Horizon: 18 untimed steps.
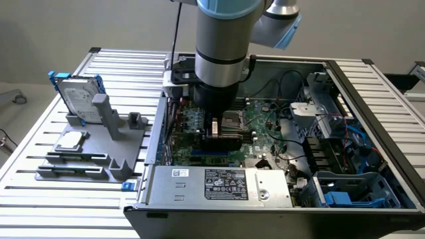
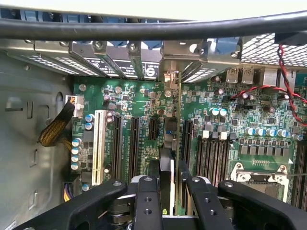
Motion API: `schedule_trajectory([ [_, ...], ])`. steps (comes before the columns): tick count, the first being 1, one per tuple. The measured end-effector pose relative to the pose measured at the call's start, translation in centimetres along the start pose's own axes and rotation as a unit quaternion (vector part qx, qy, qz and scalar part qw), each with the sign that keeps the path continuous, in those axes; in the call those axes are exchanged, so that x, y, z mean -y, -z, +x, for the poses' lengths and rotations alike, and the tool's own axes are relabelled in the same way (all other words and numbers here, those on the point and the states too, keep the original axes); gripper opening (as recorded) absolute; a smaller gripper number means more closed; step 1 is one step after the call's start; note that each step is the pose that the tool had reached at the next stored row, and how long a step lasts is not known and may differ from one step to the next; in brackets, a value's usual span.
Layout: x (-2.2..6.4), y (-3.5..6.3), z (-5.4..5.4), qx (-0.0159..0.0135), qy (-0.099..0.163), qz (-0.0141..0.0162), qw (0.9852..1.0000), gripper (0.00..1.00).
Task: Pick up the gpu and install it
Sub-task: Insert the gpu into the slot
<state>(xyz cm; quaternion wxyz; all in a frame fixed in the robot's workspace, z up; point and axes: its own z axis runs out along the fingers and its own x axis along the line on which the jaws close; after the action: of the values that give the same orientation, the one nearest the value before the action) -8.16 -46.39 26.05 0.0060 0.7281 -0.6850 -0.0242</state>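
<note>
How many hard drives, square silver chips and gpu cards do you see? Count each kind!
Hard drive: 1
Square silver chip: 1
gpu: 1
Total: 3

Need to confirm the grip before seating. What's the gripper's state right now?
Gripper: closed, holding the gpu on edge.

The exterior view looks down from high up and some way off, taking in the table [image 1: 40, 209] and the open computer case [image 1: 378, 104]. The wrist view sits close behind the gripper [image 2: 169, 167] holding the gpu [image 2: 170, 136], facing the motherboard [image 2: 129, 110] and, it seems, the case's rear slots. Both views share that motherboard.
</note>
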Motion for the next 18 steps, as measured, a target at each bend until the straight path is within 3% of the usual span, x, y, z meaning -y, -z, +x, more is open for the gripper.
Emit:
schedule_trajectory([
  [9,-0.01,0.06,0.00,0.0001,0.000,-0.0051,1.0000,0.26],
  [18,0.00,-0.01,0.02,-0.0001,0.000,-0.0054,1.0000,0.26],
])
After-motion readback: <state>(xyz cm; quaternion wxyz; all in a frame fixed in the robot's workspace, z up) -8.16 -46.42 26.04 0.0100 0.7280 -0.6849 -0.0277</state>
